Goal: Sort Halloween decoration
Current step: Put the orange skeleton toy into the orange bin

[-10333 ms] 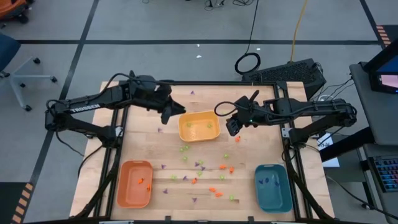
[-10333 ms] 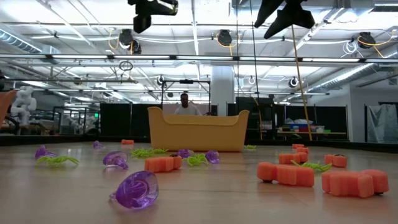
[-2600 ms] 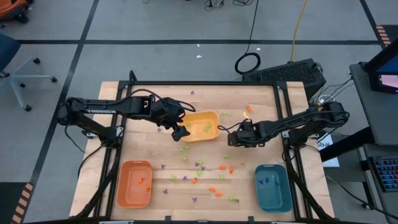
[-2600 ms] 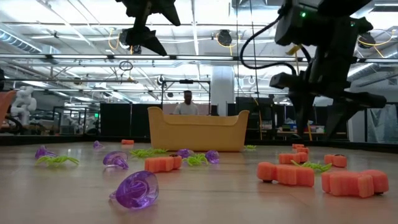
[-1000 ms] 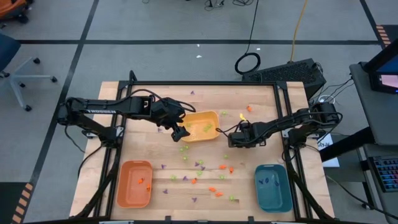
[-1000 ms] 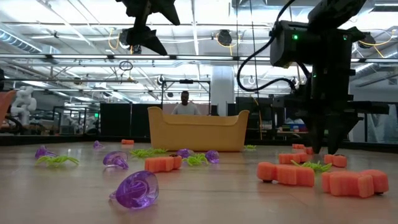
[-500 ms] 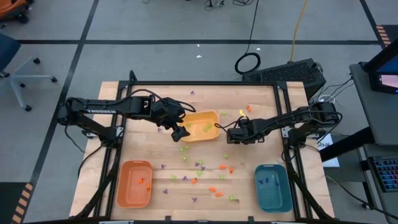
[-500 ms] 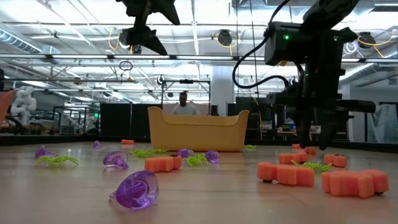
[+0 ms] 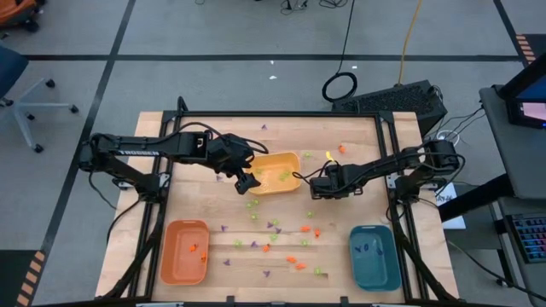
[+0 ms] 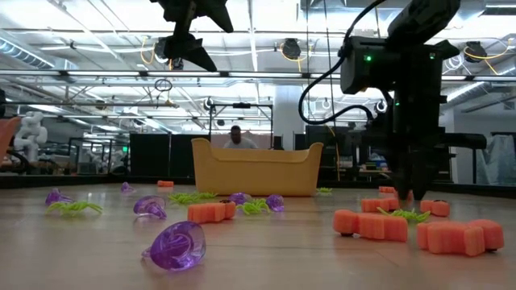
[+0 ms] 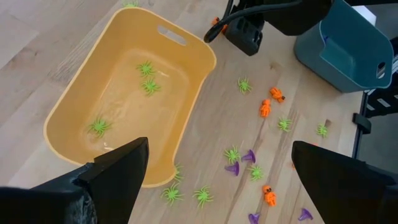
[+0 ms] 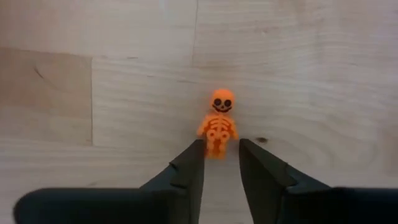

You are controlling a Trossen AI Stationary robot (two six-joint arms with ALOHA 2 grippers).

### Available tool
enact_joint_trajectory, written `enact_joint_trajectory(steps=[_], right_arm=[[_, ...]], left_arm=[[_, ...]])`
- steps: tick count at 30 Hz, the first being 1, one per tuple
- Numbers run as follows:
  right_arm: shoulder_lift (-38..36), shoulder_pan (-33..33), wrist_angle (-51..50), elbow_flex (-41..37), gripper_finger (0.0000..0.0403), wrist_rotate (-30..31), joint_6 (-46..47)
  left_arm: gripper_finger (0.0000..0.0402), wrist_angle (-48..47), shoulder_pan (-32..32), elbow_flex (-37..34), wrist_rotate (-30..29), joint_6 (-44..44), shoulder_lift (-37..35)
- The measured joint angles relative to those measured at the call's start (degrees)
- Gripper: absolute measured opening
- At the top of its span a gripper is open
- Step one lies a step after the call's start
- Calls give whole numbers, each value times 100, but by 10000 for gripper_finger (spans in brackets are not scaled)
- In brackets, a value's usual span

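Small orange, green and purple decoration pieces (image 9: 281, 234) lie scattered on the wooden table. One of them, an orange skeleton (image 12: 217, 124), lies flat on the wood. My right gripper (image 12: 221, 152) points down over it, right of the yellow tray (image 9: 275, 173). Its fingers are slightly open, with the skeleton's legs between the tips. My left gripper (image 11: 227, 180) hovers wide open above the yellow tray's near left corner, holding nothing. Green spiders (image 11: 148, 78) lie in that tray. My right gripper comes from above with its fingertips (image 12: 194, 155) on either side of the skeleton's legs (image 12: 216, 144). A strip of wood shows between the legs and one finger. Whether the other finger touches the legs, I cannot tell. The skeleton lies flat on the table.
An orange tray (image 9: 185, 251) stands at the near left and a teal tray (image 9: 375, 256) at the near right. In the low view purple (image 10: 176, 246) and orange pieces (image 10: 371, 225) lie close by. A person shows beyond the table.
My right gripper has come down low and toward the table's near edge, over the orange skeleton. In the low view its fingers now stand closer together than a second ago. My left gripper has come lower and opened wide, then kept still.
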Motion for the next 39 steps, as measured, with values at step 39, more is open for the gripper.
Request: enact_joint_trajectory(steps=[39], right_arm=[[-3062,329,600,-33,0,-138,-2271]], left_arm=[[400,108,0,0,16,-39,0]])
